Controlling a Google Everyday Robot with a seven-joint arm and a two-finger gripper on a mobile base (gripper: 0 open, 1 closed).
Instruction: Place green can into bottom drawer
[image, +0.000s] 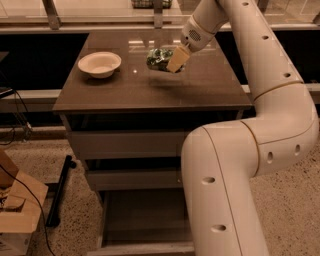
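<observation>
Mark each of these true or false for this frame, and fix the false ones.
1. The gripper grips the green can over the table. True.
2. The bottom drawer is pulled open. True.
3. The bowl sits inside that drawer. False: it stands on the table, apart from the can.
4. The can already lies in the drawer. False: it is up at the gripper, over the table.

A speckled stone floor (75, 210) spreads under the dark brown table (125, 92), whose glossy top catches pale glare from the bright ledge (100, 27) behind it. A cardboard box (20, 210) and a black bar (61, 190) sit at lower left. The pincer (172, 61) hangs above the table's far side, clasping the green can (157, 56).
</observation>
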